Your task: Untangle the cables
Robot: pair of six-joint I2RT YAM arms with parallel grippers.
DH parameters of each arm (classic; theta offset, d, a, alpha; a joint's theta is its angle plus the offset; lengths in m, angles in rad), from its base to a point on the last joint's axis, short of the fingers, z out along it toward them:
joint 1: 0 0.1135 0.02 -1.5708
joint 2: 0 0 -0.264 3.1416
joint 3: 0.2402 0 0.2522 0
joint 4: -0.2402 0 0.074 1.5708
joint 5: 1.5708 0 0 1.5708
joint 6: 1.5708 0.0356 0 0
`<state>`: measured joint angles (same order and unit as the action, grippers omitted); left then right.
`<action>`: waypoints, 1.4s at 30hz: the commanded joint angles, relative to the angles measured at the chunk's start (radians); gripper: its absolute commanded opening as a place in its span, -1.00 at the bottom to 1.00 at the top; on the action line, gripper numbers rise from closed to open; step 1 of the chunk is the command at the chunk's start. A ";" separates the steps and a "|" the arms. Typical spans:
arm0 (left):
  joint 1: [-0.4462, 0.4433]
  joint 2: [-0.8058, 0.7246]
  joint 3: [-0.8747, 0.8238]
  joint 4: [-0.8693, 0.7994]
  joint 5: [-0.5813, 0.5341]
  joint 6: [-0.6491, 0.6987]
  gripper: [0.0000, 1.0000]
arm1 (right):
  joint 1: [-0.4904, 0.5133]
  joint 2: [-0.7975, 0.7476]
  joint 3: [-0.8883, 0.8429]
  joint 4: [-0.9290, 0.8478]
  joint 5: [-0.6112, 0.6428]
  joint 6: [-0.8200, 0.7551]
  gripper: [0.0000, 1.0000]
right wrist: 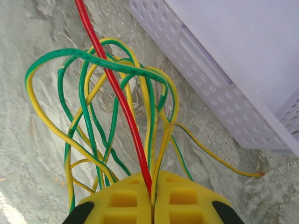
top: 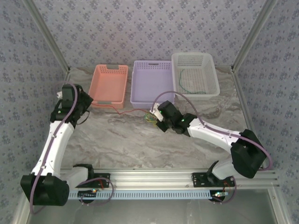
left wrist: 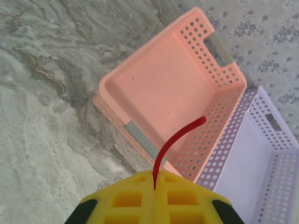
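Left gripper point(left wrist: 154, 186) is clamped shut on the red cable point(left wrist: 175, 140) by the pink basket point(left wrist: 154, 79); right gripper point(right wrist: 152, 191) is pinched shut on it plus the green-yellow tangle point(right wrist: 84, 98). Red's seemingly being drawn out, so the right grip should probably be loosened next.

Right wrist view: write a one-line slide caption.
Shut right gripper pinching the red cable amid looping green-yellow cables, beside the purple basket.

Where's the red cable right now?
Top view: the red cable spans the table in front of the pink basket and purple basket, held by the left gripper and the right gripper.
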<state>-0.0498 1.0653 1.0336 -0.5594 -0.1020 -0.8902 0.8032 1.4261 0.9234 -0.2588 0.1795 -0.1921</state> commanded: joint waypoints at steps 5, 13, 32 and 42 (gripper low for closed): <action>0.077 -0.032 0.124 -0.112 -0.057 0.079 -1.00 | -0.002 -0.017 -0.035 0.001 0.101 -0.013 -1.00; 0.185 -0.004 0.172 -0.161 0.020 0.085 -1.00 | 0.049 -0.089 -0.124 0.082 0.226 -0.102 -1.00; -0.114 0.051 0.092 0.152 0.253 0.009 -1.00 | 0.150 0.080 -0.072 0.058 0.237 -0.123 -0.10; -0.140 0.096 0.201 0.189 0.327 0.071 -1.00 | 0.070 -0.202 -0.070 0.020 -0.033 -0.035 0.27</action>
<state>-0.1864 1.1606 1.1728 -0.4301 0.1726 -0.8570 0.9096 1.2858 0.8280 -0.2134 0.2714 -0.2836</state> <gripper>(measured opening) 0.041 0.634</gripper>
